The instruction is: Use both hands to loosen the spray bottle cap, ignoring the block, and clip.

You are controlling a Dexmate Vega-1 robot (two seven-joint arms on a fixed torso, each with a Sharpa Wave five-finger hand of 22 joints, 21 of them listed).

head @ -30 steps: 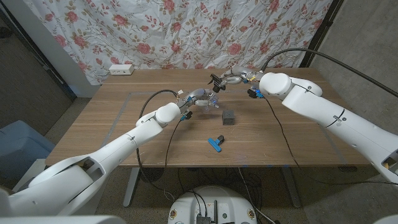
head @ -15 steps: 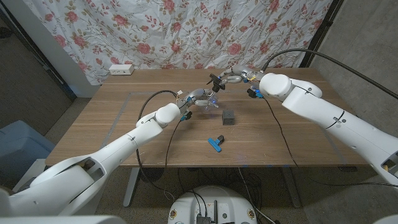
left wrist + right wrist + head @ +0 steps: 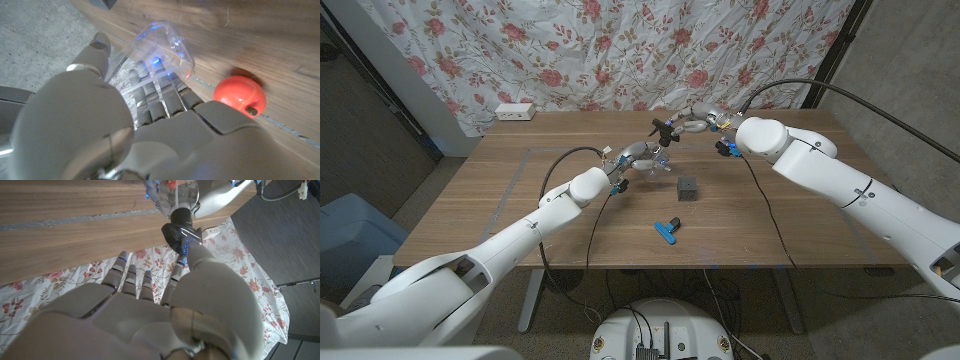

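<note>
My left hand (image 3: 638, 157) holds a clear spray bottle (image 3: 656, 155) above the middle of the table, tilted, with its black spray cap (image 3: 664, 130) pointing toward the far side. My right hand (image 3: 692, 124) reaches in from the right toward that cap. In the left wrist view the clear bottle (image 3: 161, 47) lies in my left hand's fingers (image 3: 150, 95). In the right wrist view the black cap (image 3: 180, 226) sits at my right hand's fingertips (image 3: 192, 252), with the bottle (image 3: 182, 192) and my left hand (image 3: 220, 195) beyond it.
A dark grey block (image 3: 688, 187) stands on the wooden table (image 3: 500, 200) just nearer than the bottle. A blue and black clip (image 3: 667, 229) lies nearer the front edge. A white power strip (image 3: 515, 112) sits at the far left, before a floral curtain. An orange-red round thing (image 3: 240, 95) shows beside the bottle.
The right hand and the black cap have shifted very slightly to the left. The left hand, block and clip stay as they were.
</note>
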